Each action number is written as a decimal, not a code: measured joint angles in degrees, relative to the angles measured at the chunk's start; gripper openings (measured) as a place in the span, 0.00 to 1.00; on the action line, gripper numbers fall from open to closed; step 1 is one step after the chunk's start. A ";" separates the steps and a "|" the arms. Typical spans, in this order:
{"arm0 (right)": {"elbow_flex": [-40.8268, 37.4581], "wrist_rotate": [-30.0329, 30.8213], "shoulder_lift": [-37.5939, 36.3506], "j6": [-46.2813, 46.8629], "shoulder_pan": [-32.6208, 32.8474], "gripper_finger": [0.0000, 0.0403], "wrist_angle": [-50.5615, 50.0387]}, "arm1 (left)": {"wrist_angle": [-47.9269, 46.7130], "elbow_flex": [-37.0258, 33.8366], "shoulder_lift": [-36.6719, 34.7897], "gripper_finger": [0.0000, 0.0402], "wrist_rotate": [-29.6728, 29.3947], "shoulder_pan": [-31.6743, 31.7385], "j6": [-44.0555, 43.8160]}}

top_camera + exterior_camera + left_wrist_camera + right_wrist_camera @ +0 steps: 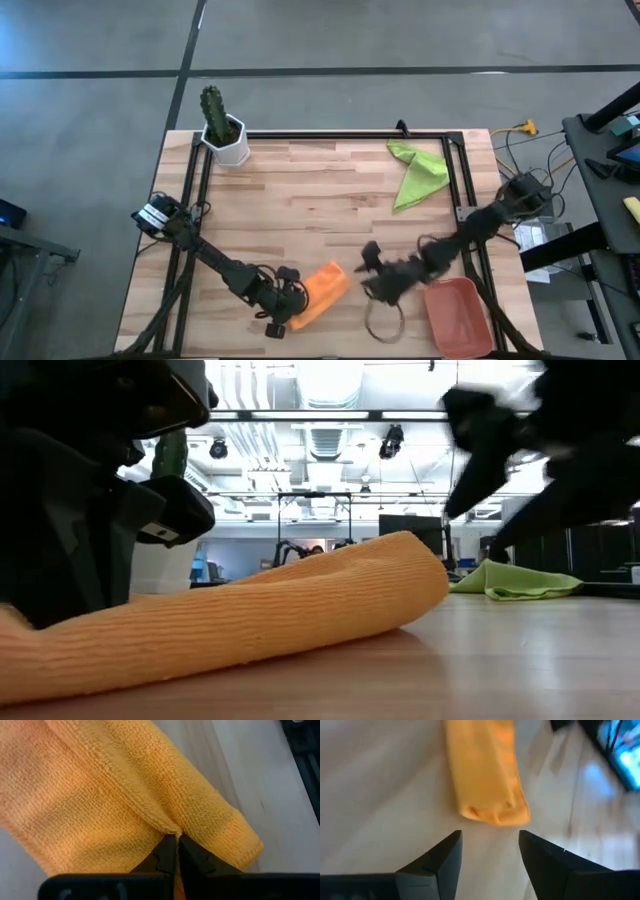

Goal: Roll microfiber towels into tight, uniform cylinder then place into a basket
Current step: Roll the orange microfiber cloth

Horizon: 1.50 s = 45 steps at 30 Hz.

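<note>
Left gripper pinched on the orange towel, right gripper spread and just clear of its other end.

From above, my rolled orange towel lies near the table's front edge, the terracotta basket to its right, the lime green towel unrolled at the far side; my right arm is smeared, so I cannot place its fingertips exactly. At table height the roll looks loose and flattened, and I judge it may unwind once only one end is held. My left wrist view shows my fingers together on a fold, perhaps only an outer layer, which could peel. My right wrist view shows open fingers framing the roll's end; its core is hidden.
</note>
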 joint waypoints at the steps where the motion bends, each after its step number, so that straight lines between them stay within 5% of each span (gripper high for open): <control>1: 0.12 2.04 0.02 -1.23 2.20 0.47 0.67 | 0.06 -0.11 0.00 0.00 0.06 -0.01 0.93; 9: 0.40 14.32 8.94 -20.95 9.39 0.47 7.41 | -0.07 -0.37 0.02 0.00 0.21 -0.12 3.17; 17: 2.38 13.72 12.74 -40.24 5.79 0.47 14.10 | -0.05 -0.39 0.04 0.00 0.14 -0.30 2.74; 22: 4.16 6.11 12.65 -46.01 4.88 0.47 12.44 | 0.09 -0.44 0.04 0.00 0.08 -0.41 2.69; 35: 5.78 -1.71 13.70 -48.25 -2.09 0.54 11.77 | 3.88 -0.52 0.07 0.00 0.25 -0.74 1.00; 45: 5.71 -6.99 13.84 -39.65 -3.12 0.53 11.85 | 4.50 -0.50 0.07 0.00 -0.40 -1.11 -0.55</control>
